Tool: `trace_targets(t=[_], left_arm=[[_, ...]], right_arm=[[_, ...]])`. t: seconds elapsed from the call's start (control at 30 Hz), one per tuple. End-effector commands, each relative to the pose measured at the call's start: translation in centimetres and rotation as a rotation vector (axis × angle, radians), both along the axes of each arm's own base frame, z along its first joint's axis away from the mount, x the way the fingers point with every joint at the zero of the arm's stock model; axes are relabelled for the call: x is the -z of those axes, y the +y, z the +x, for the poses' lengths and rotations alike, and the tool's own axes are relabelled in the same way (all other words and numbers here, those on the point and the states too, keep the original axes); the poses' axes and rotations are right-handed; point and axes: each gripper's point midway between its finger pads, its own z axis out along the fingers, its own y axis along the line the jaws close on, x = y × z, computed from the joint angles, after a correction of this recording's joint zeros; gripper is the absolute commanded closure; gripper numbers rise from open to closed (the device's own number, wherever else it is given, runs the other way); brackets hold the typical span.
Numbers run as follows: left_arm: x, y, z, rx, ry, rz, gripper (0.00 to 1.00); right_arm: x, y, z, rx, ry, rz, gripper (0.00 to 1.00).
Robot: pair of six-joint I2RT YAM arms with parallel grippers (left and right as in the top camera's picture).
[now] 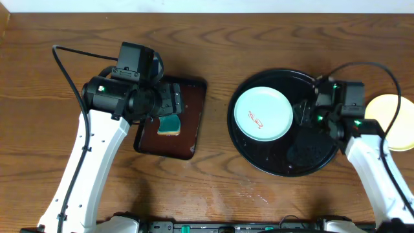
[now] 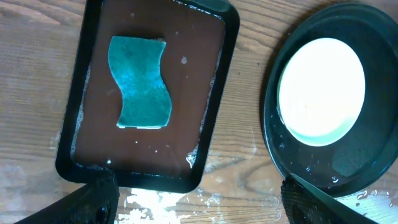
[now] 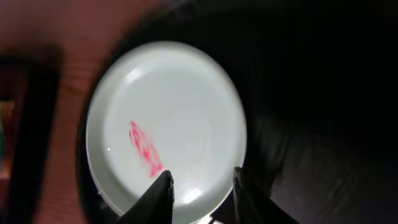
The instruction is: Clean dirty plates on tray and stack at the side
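Observation:
One pale mint-white plate [image 1: 262, 114] with a red smear [image 3: 145, 149] lies in the left half of the black tray [image 1: 284, 169]. My right gripper [image 1: 303, 115] hovers at this plate's [image 3: 168, 112] right rim. Its jaws stand a little apart, with the rim showing between them and nothing clamped. A pale yellow plate [image 1: 390, 122] rests on the table right of the tray, partly behind my right arm. My left gripper [image 1: 169, 103] hangs wide open over the brown tray, holding nothing. In the left wrist view the plate [image 2: 321, 90] glares white.
A dark brown rectangular tray [image 1: 194, 123] holds a wet teal sponge [image 1: 170, 124], also plain in the left wrist view as the sponge [image 2: 142, 83]. Water spots glisten on the wood between the two trays. The black tray's right half [image 3: 311, 93] is wet and bare.

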Motion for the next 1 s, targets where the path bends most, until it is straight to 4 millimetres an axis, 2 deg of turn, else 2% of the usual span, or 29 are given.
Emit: trace_targets(t=[0.0,0.13,0.3,0.4,0.47,0.6,0.77,0.97], left_arm=[[-0.4,0.1,0.1,0.006,-0.012,0.003,0.16],[-0.4,0.1,0.1,0.006,-0.012,0.003,0.16],[-0.4,0.1,0.1,0.006,-0.012,0.003,0.16],[-0.4,0.1,0.1,0.006,-0.012,0.003,0.16],[-0.4,0.1,0.1,0.006,-0.012,0.003,0.16],[-0.4,0.1,0.1,0.006,-0.012,0.003,0.16],[-0.4,0.1,0.1,0.006,-0.012,0.003,0.16],[-0.3,0.1,0.1,0.006,-0.009,0.004,0.16]], right_arm=[[-1.1,-0.4,1.3,-0.247,-0.164,-0.236,0.70],[0.3,-0.4,3.1,-0.289,-0.194,-0.273,0.66],[5.0,-0.3,4.8,-0.337,-0.148,-0.283,0.66],[7.5,0.0,5.0,-0.351,-0.106,-0.261,0.65],[8.4,0.6,4.9,-0.372,-0.094,-0.224,0.67],[9.3,1.0,4.5,-0.350,-0.056,-0.172,0.70],[9.8,-0.4,4.6,-0.202,0.006,-0.164,0.99],[9.6,-1.2,3.6,-0.023,0.103,-0.105,0.99]])
